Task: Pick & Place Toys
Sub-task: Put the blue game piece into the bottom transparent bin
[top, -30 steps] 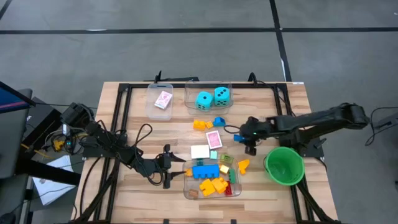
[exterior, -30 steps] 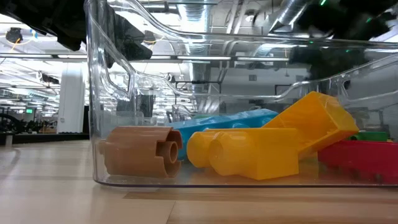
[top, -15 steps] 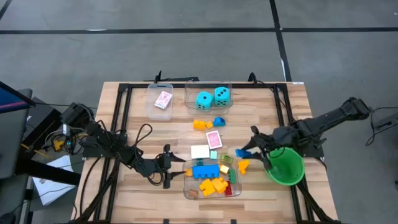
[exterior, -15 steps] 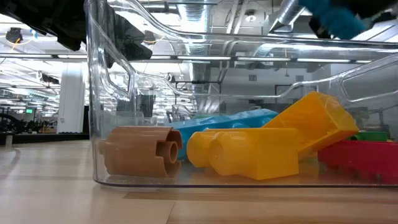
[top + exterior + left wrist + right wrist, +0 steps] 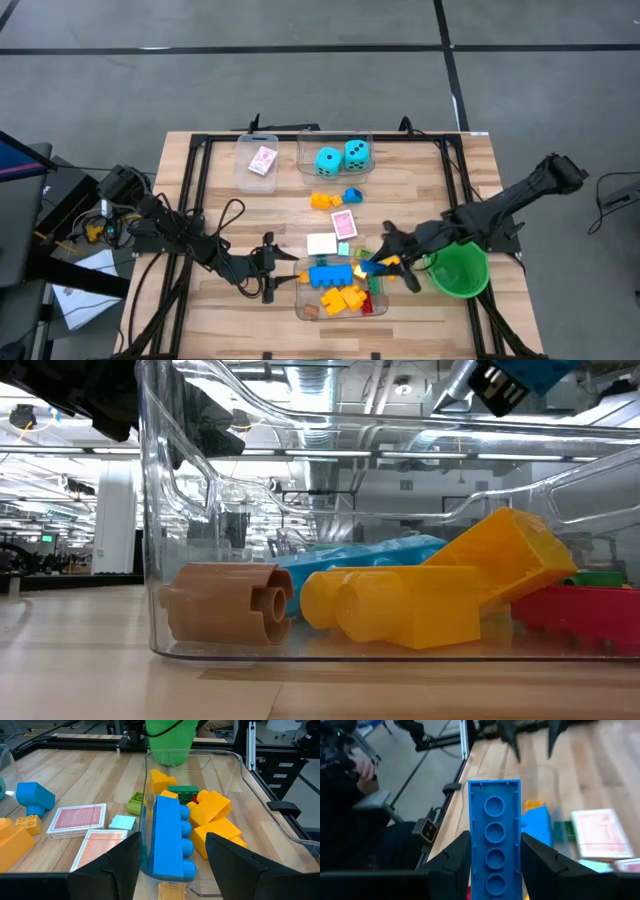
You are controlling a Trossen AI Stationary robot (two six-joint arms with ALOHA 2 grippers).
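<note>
Pinching 1 blue brick (image 5: pixel 494 837) above the clear tub (image 5: pixel 300 290), the right hand (image 5: pixel 385 262) should centre over the pile before letting go, while the spread left hand (image 5: pixel 268 268) waits beside the tub.

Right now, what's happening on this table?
The right gripper is carrying a blue brick, clamped between its fingers, over the clear tub of bricks at the table's near edge. That tub already holds blue, yellow, red and green pieces. The left gripper waits open just beside the tub. Two pink-backed cards, an orange brick and another blue piece lie on the table.
</note>
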